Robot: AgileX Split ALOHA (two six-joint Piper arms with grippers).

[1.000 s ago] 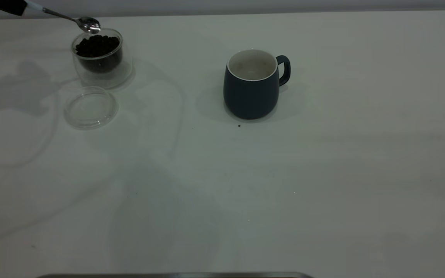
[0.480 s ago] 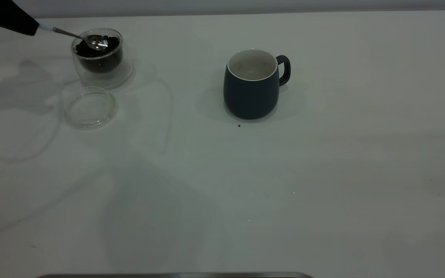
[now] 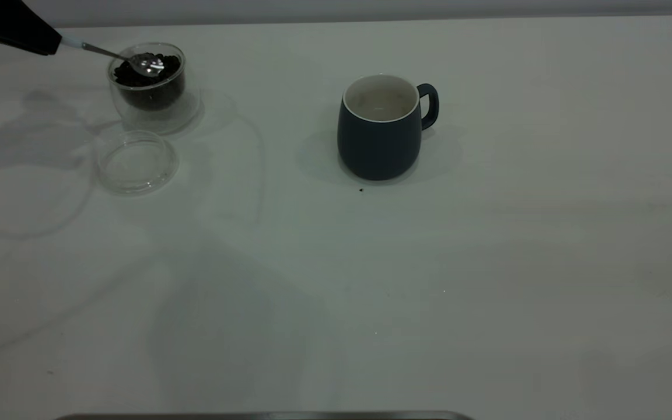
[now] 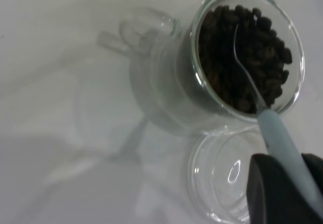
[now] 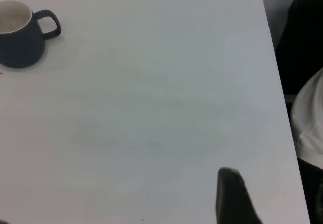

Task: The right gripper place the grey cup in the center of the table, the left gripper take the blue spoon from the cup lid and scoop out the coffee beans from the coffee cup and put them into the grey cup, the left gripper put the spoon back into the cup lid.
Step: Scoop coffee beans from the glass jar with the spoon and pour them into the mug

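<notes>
- Black left claw (image 3: 50, 42) at far left rear of large white tabletop (image 3: 487, 262), clamped on pale-blue handle of small metal-bowled teaspoon (image 3: 108, 53).
- Spoon bowl over heap of dark brown coffee beans (image 3: 155, 73) inside small clear double-walled glass cup (image 3: 152, 87); neck crosses cup rim on claw side.
- In left wrist view: thin spoon neck (image 4: 247, 77) lies over beans (image 4: 227, 67), blue handle runs back into claw (image 4: 287, 183); bowl itself hard to make out against beans.
- Round flat clear lid (image 3: 136, 162) flat on tabletop just in front of glass cup, w/ nothing on it, close to cup base; touching or not, can't tell.
- Rounded dark blue-grey mug w/ loop handle, off-white inside (image 3: 380, 128), upright near tabletop centre, well apart from glass cup, handle to the right.
- Right claw (image 5: 229, 199): only a dark tip seen in right wrist view, over right side of tabletop, far from mug (image 5: 20, 35); how far open, can't tell.
</notes>
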